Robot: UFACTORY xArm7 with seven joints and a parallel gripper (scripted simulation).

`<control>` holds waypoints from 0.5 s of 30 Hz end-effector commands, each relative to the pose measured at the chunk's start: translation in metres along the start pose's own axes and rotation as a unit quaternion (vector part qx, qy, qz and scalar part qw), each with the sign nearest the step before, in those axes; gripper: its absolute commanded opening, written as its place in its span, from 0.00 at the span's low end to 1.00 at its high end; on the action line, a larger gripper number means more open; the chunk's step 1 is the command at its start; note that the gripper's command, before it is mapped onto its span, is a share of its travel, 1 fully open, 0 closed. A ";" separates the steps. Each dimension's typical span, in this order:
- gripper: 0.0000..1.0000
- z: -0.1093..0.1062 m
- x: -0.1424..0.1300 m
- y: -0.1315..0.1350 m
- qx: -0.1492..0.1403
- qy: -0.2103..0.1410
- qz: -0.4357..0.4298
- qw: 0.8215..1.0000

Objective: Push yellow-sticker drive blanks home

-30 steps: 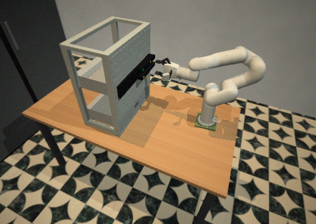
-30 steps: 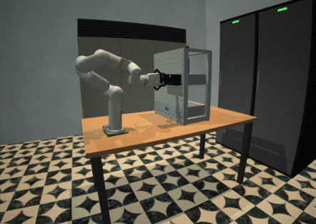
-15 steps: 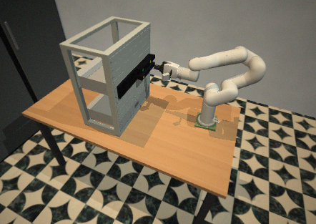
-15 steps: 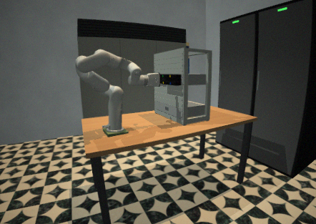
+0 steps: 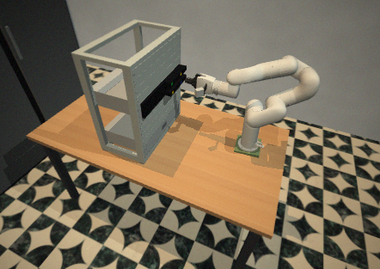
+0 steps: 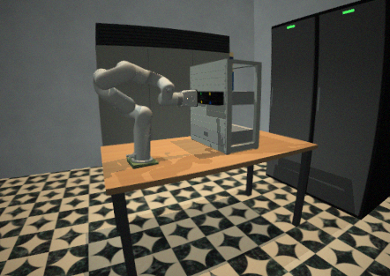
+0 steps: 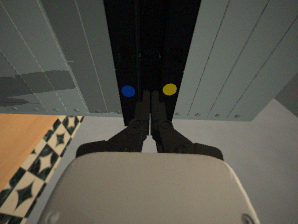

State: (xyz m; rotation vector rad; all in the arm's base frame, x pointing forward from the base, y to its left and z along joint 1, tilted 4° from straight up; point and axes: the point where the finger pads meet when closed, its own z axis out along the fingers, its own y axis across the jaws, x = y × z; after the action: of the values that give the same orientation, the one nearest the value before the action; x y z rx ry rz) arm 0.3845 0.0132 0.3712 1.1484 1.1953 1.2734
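Gripper point(image 7: 150, 107) jaws pressed together, empty, tips between blue sticker point(image 7: 128, 90) and yellow sticker point(image 7: 170, 89). Rack point(image 5: 82, 63) on wooden table point(image 5: 223, 186); checkered floor point(image 5: 335, 164).

Rack point(image 5: 82, 55) on table point(image 5: 223, 186), arm point(image 5: 275, 106) beside

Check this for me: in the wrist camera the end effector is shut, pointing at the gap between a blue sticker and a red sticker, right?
Nearly. The end effector is shut and aimed between two stickers, and one is the blue sticker, but the other is a yellow sticker, not red. The wrist view shows it.
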 end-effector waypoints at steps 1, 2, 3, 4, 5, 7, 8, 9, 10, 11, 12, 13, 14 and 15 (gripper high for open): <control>0.00 0.000 0.000 0.002 -0.002 0.000 0.000 1.000; 0.00 0.000 0.000 0.002 -0.002 0.000 0.000 1.000; 0.00 0.000 0.000 0.002 -0.002 0.000 0.000 1.000; 0.00 0.000 0.000 0.002 -0.002 0.000 0.000 1.000; 0.00 0.000 0.000 0.002 -0.002 0.000 0.000 1.000; 0.00 0.000 0.001 0.001 -0.002 0.000 0.000 1.000; 0.00 0.000 0.001 0.001 -0.002 0.000 0.000 1.000; 0.00 -0.001 0.002 0.001 -0.002 0.000 0.000 1.000; 0.00 -0.001 0.005 0.000 -0.002 0.000 0.000 1.000; 0.00 -0.002 0.007 -0.001 -0.002 0.000 0.000 1.000; 0.00 -0.004 0.011 -0.003 -0.002 0.000 0.000 1.000; 0.00 -0.005 0.015 -0.004 -0.002 0.000 0.000 1.000; 0.00 -0.007 0.020 -0.006 -0.002 0.000 0.000 1.000; 0.00 -0.009 0.025 -0.008 -0.002 0.000 0.000 1.000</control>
State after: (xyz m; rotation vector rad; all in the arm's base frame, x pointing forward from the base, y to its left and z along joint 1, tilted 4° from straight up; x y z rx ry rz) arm 0.3798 0.0255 0.3657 1.1473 1.1960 1.2744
